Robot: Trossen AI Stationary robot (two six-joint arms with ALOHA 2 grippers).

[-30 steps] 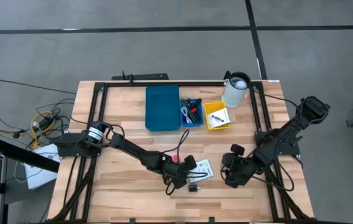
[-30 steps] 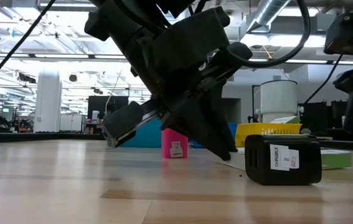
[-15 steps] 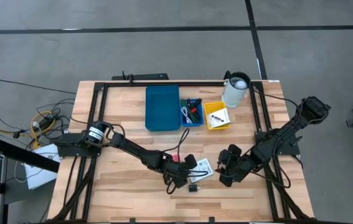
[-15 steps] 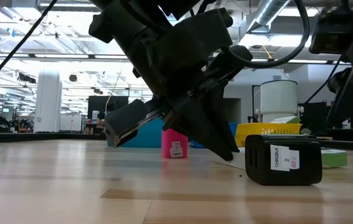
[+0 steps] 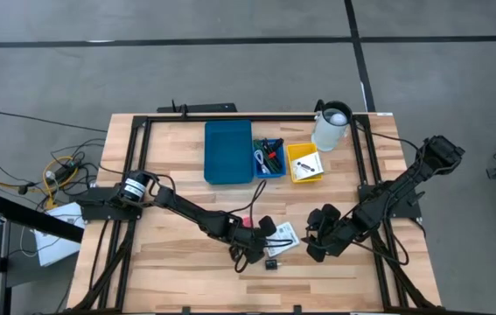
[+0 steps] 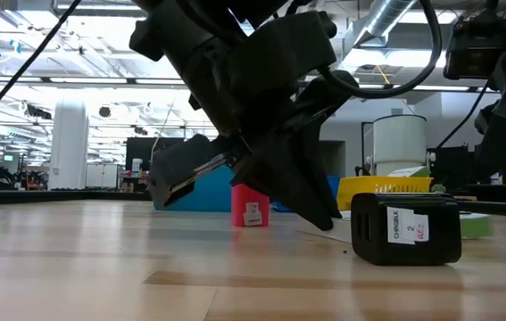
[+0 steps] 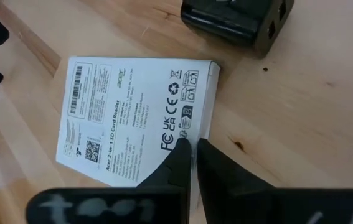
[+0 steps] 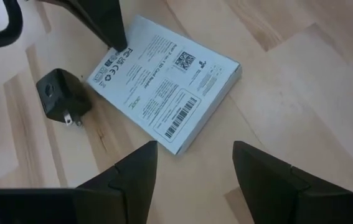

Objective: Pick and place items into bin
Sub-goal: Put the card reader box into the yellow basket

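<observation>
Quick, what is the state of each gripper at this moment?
Left gripper: jaws closed, tips on the white box's edge, holding nothing.
Right gripper: jaws open, empty, just right of the white box.

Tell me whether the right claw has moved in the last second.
Yes. In the high view the right claw has shifted left, away from the table's right frame rail, toward the white box.

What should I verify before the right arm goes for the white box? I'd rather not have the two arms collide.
1. Right gripper jaws open: ok.
2. Right gripper lined up with the box: ok, box lies flat just ahead of it.
3. Box free of the left gripper: not ok, its shut tips rest at the box's edge.
4. Black adapter clear of the box: ok, apart beside it.
5. Bin space: cannot tell; the blue bin looks empty.
6. Arms apart: ok in the high view, but close.
</observation>
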